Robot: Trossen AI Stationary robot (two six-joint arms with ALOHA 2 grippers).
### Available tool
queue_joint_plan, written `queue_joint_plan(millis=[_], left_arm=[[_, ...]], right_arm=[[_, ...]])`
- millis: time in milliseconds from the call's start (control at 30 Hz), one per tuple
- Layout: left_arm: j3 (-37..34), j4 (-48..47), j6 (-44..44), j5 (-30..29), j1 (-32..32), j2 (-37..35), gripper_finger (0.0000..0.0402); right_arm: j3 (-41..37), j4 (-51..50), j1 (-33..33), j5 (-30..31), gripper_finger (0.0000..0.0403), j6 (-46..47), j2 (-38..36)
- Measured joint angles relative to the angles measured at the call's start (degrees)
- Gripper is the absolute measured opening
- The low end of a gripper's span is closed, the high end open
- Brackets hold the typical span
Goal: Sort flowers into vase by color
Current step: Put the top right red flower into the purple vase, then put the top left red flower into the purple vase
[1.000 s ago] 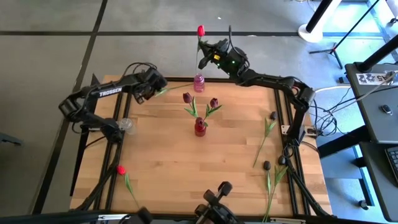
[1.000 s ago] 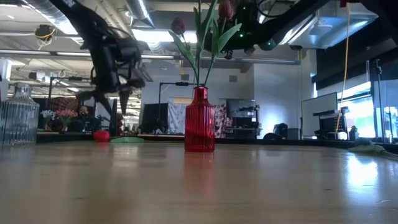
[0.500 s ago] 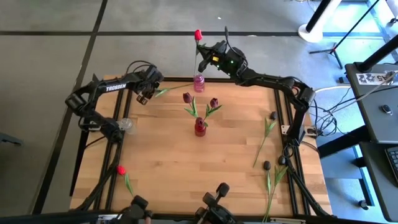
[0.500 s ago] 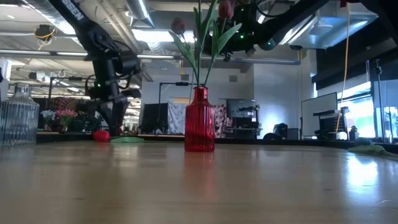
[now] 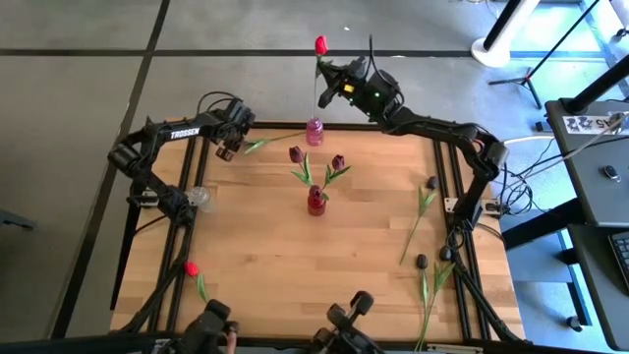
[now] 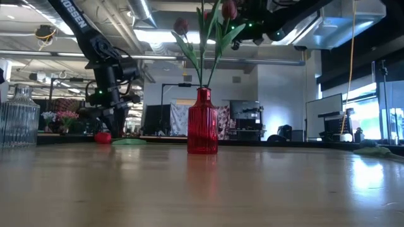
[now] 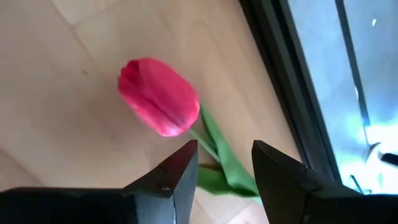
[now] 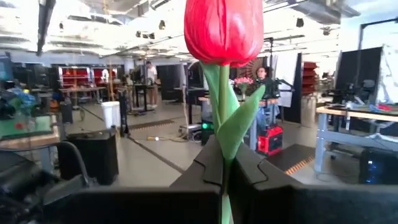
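1. Behind your wooden table point(image 5: 295, 246) lies an open workshop with benches and ceiling lights; a person sits far off in the right wrist view.
2. Your right gripper point(image 5: 332, 87) hangs over the table's far edge, fingers pressed onto the green stem of a bright red tulip point(image 8: 224, 28) held upright.
3. Just beside it stands a small pink glass vase point(image 5: 314, 131) at the far edge.
4. Your left gripper point(image 7: 222, 165) is spread apart over another red tulip point(image 7: 158, 96) lying near the far left corner.
5. Mid-table, a ribbed red glass vase point(image 6: 202, 122) holds two dark maroon tulips point(image 5: 297, 154).
6. A clear ribbed glass vase point(image 6: 17, 118) stands at the left side.
7. Three black tulips point(image 5: 429, 184) lie along the right side, and a red one point(image 5: 192, 268) lies near the front left.
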Motion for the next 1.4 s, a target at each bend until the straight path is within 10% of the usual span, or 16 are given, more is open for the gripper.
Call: queue_joint_plan(millis=[367,900,1400], left_arm=[[0.0,2.0,-3.3,0.6,-2.2,4.3,0.0147],[0.0,2.0,-8.2,-2.0,0.2,5.1,0.0143],[-0.1,1.8,-4.7,3.5,2.0,5.9,0.0007]], right_arm=[[-0.1,-10.0,0.0,-0.8,0.0012,1.3,2.1],[-0.1,-20.3,1.6,-4.3,0.0259,3.0,-5.8],[0.0,-22.0,1.6,-1.6,0.0269,1.2,-16.9]])
